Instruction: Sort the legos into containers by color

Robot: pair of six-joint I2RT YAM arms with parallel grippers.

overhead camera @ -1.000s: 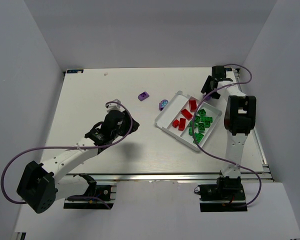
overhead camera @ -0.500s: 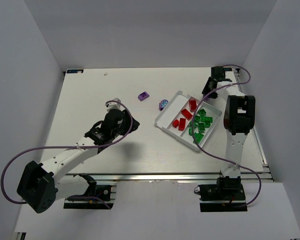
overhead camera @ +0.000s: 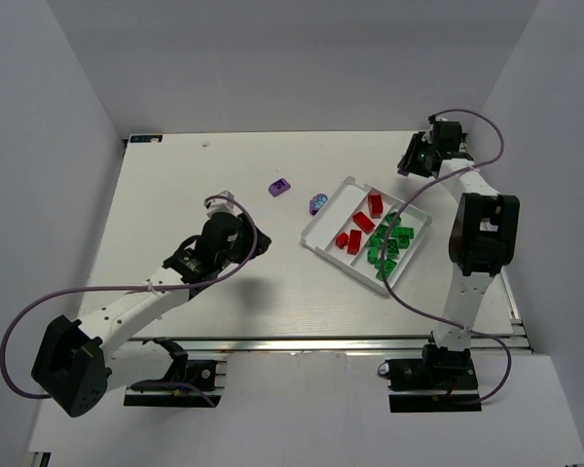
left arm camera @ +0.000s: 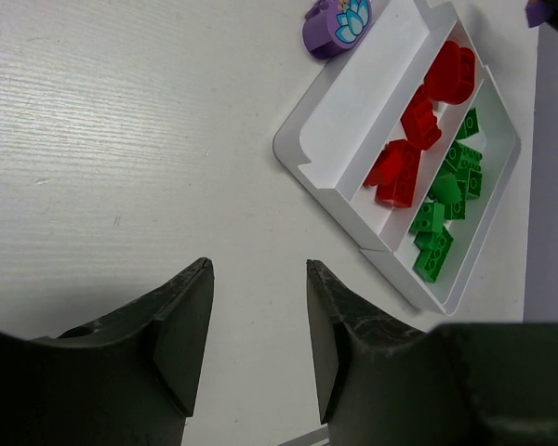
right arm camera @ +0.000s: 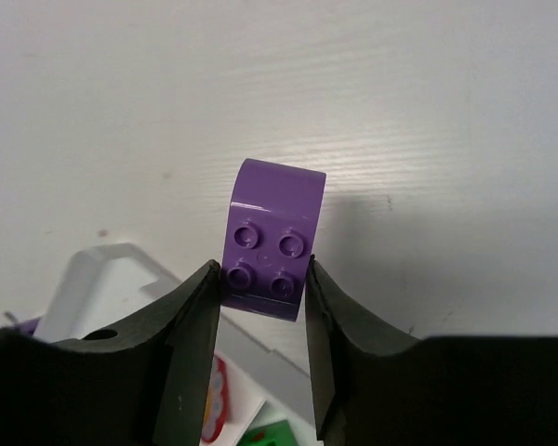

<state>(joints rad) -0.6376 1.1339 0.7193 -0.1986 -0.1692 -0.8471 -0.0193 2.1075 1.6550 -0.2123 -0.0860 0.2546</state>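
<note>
**Left gripper** (left arm camera: 258, 279): nearest the viewer. Its own wrist view shows the jaws apart and empty above the bare table (left arm camera: 121, 121). The top view places it left of centre but does not show the jaws.

**Tray** (overhead camera: 327, 207): right of centre in the top view, lying aslant. The upper-left compartment is bare, the middle one holds the red bricks (overhead camera: 362, 224), and the lower-right one holds the green bricks (overhead camera: 389, 243). The left wrist view shows the same fill from the side, studs and all.

**Flower piece** (overhead camera: 317, 202): purple, just beside the tray's upper-left rim. Whether it touches the rim cannot be told.

**Loose purple brick** (overhead camera: 280, 186): on the table, further to the upper left and apart from the tray.

**Right gripper** (overhead camera: 416, 161): farthest, in the upper right, beyond the tray's far corner. The top view does not show its load. The right wrist view shows both fingers clamped on a curved purple brick (right arm camera: 272, 228) with four studs, with a tray corner in that frame's lower left.
</note>
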